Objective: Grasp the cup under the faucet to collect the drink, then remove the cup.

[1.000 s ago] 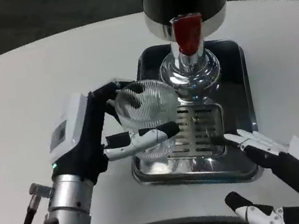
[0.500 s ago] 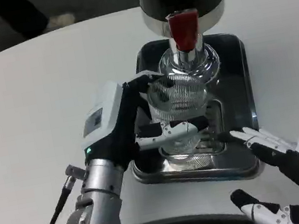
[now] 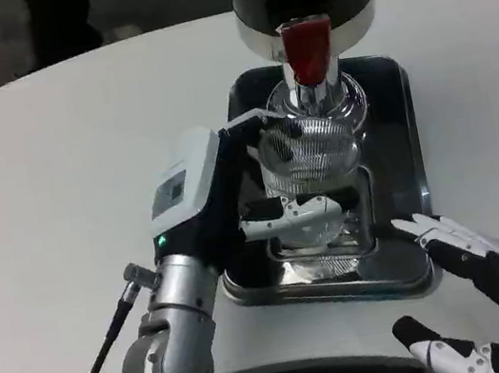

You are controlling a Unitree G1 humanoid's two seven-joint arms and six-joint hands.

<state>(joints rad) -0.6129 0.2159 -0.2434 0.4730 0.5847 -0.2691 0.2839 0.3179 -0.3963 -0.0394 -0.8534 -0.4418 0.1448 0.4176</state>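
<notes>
since the earlier frames the left hand (image 3: 224, 205) has carried the cup (image 3: 310, 171) rightward, off the tray's (image 3: 417, 268) left side to just under the red faucet (image 3: 307, 49). the cup stands upright, its mouth below the spout, its long axis vertical. the left fingers (image 3: 297, 209) wrap its side, gripping it. the right hand (image 3: 469, 254) waits near the tray's front corner above the table (image 3: 55, 182), fingers apart, holding nothing

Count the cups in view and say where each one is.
1. The ribbed clear cup is held by the left hand under the red-handled faucet, above the metal drip tray. The dispenser could hide others behind it.
</notes>
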